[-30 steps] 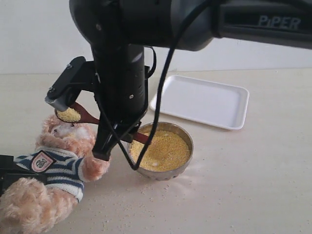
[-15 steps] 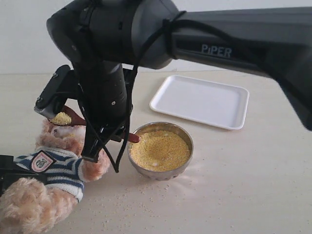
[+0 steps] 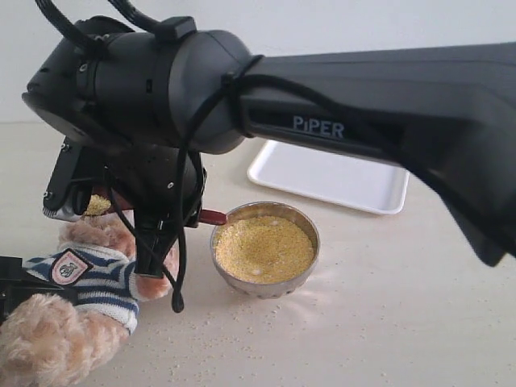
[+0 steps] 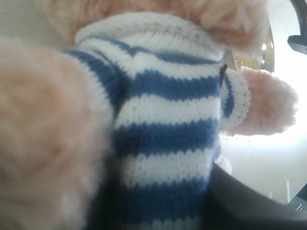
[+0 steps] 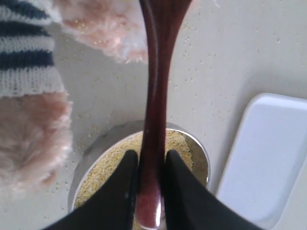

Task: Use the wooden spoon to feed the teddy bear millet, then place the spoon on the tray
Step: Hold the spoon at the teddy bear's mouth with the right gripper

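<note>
The teddy bear (image 3: 81, 278) lies at the lower left, its striped shirt (image 4: 163, 139) filling the left wrist view. My left gripper (image 4: 158, 191) is shut on its body, with one dark finger (image 4: 249, 201) against the shirt. My right gripper (image 5: 149, 160) is shut on the handle of the wooden spoon (image 5: 156, 86). The spoon's bowl, heaped with millet (image 3: 98, 205), hangs just above the bear's head. Its handle end (image 3: 214, 216) sticks out over the steel bowl's rim. More millet (image 3: 264, 248) fills that bowl. The tray (image 3: 339, 173) lies behind the bowl.
The big black right arm (image 3: 322, 121) crosses the upper part of the exterior view and hides the bear's face. The steel bowl (image 3: 266, 284) stands beside the bear's paw (image 3: 157, 282). Loose grains are scattered on the table (image 3: 403, 322) in front of it.
The right arm has swung left with the loaded spoon, carrying its bowl only a little left and lower, still at the bear's head. The bear and left gripper have not moved.
</note>
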### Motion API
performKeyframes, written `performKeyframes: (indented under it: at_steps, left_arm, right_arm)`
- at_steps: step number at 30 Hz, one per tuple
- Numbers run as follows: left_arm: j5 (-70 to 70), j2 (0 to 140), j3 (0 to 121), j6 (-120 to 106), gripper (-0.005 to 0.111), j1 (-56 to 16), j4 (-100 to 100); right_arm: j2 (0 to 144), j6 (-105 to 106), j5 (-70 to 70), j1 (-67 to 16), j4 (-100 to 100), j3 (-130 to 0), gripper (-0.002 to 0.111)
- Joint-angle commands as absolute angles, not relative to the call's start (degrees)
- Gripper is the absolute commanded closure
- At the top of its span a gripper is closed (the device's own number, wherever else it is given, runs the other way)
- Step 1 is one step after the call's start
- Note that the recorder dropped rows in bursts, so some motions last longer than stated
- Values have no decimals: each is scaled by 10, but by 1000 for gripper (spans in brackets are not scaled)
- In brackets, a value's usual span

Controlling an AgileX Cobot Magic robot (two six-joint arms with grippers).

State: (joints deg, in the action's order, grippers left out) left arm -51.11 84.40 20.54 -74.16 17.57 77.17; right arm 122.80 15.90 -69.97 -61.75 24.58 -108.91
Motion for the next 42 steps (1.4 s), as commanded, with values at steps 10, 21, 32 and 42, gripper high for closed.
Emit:
performKeyframes:
  at_steps: [10, 21, 32, 42]
  left_arm:
    - [-520, 837, 203, -747, 102, 177, 777]
    - [-520, 837, 203, -747, 102, 177, 777]
    - [-520, 837, 203, -747, 102, 177, 777]
    - [-520, 837, 203, -747, 102, 177, 777]
  right_arm:
    - [1227, 147, -700, -631, 306, -1093, 108]
    - [1240, 139, -700, -636, 338, -1093, 108]
    - [1255, 130, -700, -640, 352, -1093, 108]
    - [1255, 123, -700, -640, 396, -1093, 108]
